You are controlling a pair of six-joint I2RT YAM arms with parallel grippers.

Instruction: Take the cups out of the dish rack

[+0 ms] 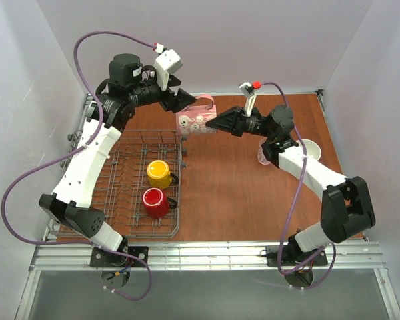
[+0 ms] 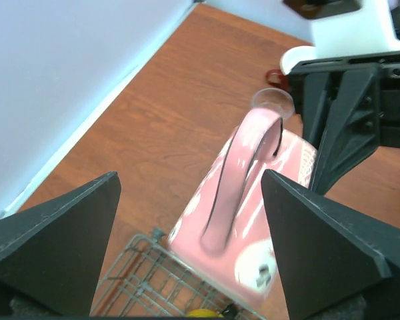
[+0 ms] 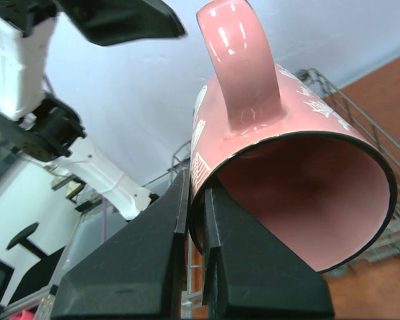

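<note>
The pink mug [image 1: 195,121] with pale spots hangs tilted in the air over the far right corner of the dish rack [image 1: 130,223]. My right gripper [image 1: 211,123] is shut on its rim, one finger inside and one outside, as the right wrist view shows [image 3: 197,183] on the mug [image 3: 287,167]. My left gripper [image 1: 187,101] is open and empty, its jaws spread either side of the mug's handle [image 2: 240,173] without touching. The yellow mug [image 1: 159,173] and red mug [image 1: 154,202] stand in the rack. The white cup [image 1: 311,150] and clear glass tumbler [image 1: 265,157] stand on the table at the right.
The rack fills the left half of the wooden table [image 1: 233,193]. White walls close in the back and both sides. The right arm's forearm passes over the tumbler and white cup.
</note>
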